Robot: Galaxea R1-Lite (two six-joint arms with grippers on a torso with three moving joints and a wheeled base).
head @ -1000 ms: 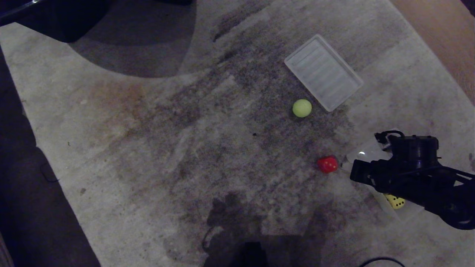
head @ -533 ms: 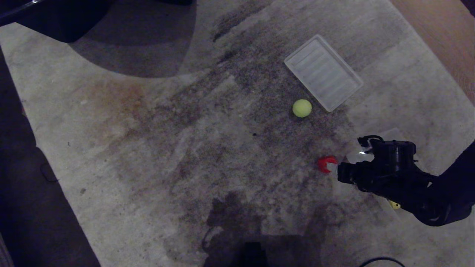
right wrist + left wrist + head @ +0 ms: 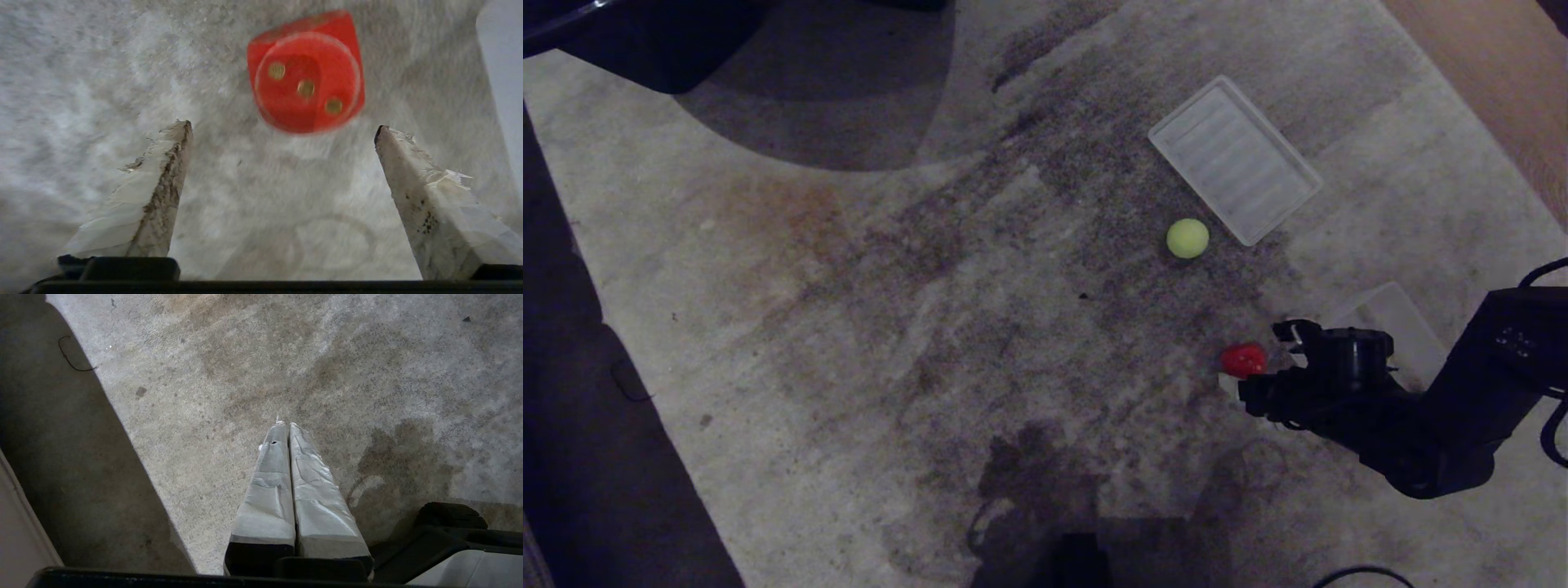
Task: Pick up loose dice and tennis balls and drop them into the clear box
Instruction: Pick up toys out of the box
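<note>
Red die [image 3: 306, 73] loose on rug [image 3: 849, 327], ahead of wide-open empty right gripper [image 3: 282, 130]; tennis ball [image 3: 1187, 238] also uncollected.

I count one red rounded-corner die [image 3: 1243, 359] with gold pips, one yellow-green fuzzy tennis ball [image 3: 1187, 238], one flat ribbed translucent plastic lid [image 3: 1234, 159], and one clear low-walled plastic box [image 3: 1401, 322], partly hidden. Two pincers: my right one [image 3: 282, 130] and my left [image 3: 286, 426].
</note>
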